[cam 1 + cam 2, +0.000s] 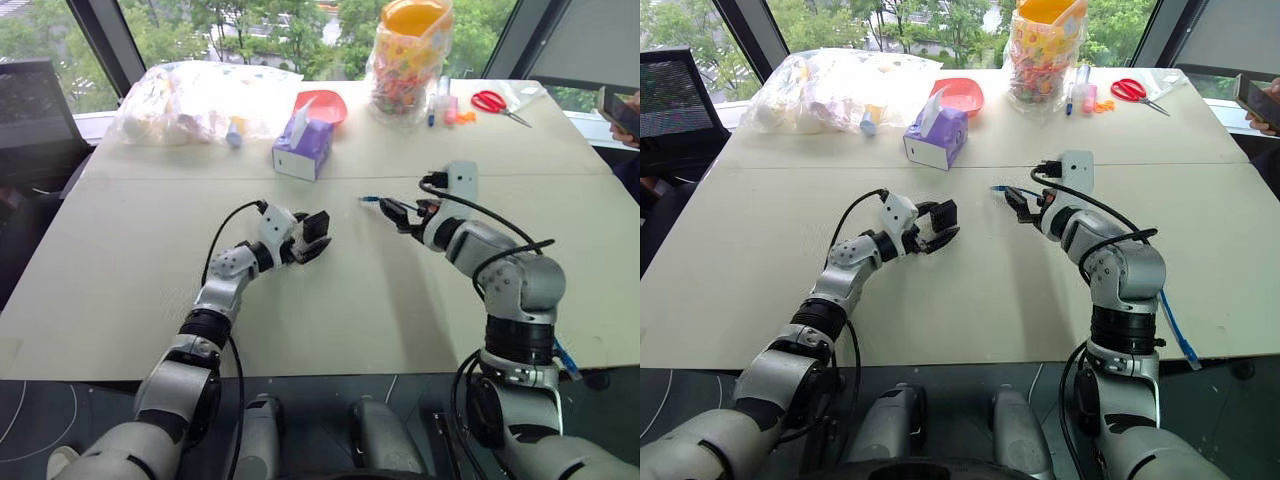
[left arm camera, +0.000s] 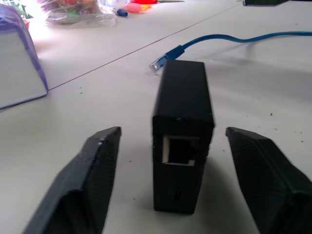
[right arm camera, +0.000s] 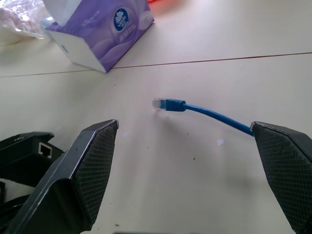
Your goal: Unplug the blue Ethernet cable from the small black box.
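So, from the head camera first: the blue Ethernet cable (image 1: 372,200) was already out, its clear plug lying loose on the surface (image 1: 350,290) just ahead of my right tool (image 1: 394,210), which was spread wide with nothing in it. My left tool (image 1: 312,238) was spread open too, with the small black box (image 1: 316,228) sitting between its fingers rather than clamped.

Left wrist camera: the box (image 2: 183,134) stood on its narrow side on the surface, empty port facing me, a gap showing between it and each finger (image 2: 80,187). The plug (image 2: 158,63) lay just past the far end of the box, apart from it. I'd guess that box is light hollow plastic with smooth sides, so it'd tip or skid easily; best squeezed across the two flat faces, low down.

Right wrist camera: the cable (image 3: 209,113) ran off past one finger (image 3: 287,165), plug end (image 3: 158,103) free on the surface, purple tissue box (image 3: 105,31) well beyond. The cord looked thin and floppy; I'd grab it at the stiff blue boot right behind the plug, not the brittle clear tip.
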